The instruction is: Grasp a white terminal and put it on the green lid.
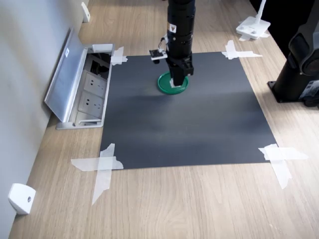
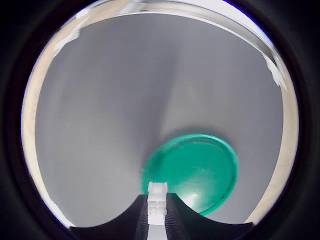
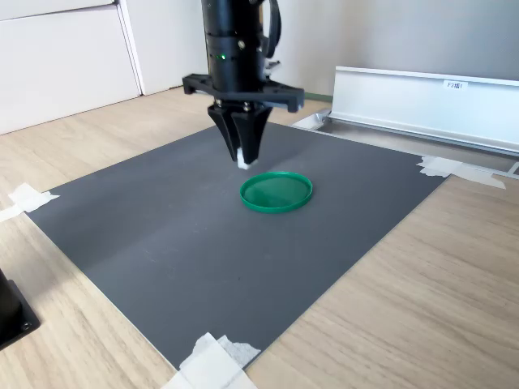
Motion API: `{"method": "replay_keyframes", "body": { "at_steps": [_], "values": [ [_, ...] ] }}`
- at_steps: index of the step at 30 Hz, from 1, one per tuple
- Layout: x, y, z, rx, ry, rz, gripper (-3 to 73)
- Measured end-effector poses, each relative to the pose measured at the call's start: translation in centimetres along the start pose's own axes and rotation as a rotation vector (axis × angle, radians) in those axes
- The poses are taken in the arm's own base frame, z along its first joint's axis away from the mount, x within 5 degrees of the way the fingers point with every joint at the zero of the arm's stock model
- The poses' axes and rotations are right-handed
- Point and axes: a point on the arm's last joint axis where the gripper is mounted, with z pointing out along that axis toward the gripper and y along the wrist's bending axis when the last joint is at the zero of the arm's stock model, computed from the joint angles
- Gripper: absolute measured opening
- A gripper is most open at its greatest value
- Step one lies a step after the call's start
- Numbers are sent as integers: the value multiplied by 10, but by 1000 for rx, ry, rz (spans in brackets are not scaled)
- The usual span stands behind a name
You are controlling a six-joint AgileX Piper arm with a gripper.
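Note:
The green lid lies flat on the black mat. My gripper points straight down and is shut on the white terminal, a tiny ridged white block pinched at the fingertips. In the second exterior view the terminal hangs a little above the mat, just off the lid's rim on the second exterior view's left. In the wrist view the block's tip overlaps the lid's edge. In the first exterior view a bit of white shows between the fingers over the lid.
The black mat is taped to a wooden table. An open socket box with a metal flap sits beside the mat. A white wedge bracket, a flat white base with a stem and a black arm base stand off the mat.

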Motion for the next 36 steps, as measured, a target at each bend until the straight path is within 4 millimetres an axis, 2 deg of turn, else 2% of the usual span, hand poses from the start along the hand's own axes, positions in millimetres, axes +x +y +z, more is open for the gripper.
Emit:
{"method": "replay_keyframes", "body": {
  "at_steps": [4, 10, 16, 20, 27, 29, 32, 36],
  "values": [
    [2, -10, 0, 14, -8, 9, 84],
    [-1, -13, 2, 33, -36, 13, 84],
    [-1, -14, 16, 22, 5, 16, 99],
    [0, -14, 17, 24, 8, 14, 171],
    [0, -15, 17, 28, 9, 25, 407],
    [0, -15, 17, 30, 10, 33, 453],
    [0, -16, 17, 40, 14, 27, 487],
    [-2, -17, 16, 49, 6, 50, 460]
  ]
}}
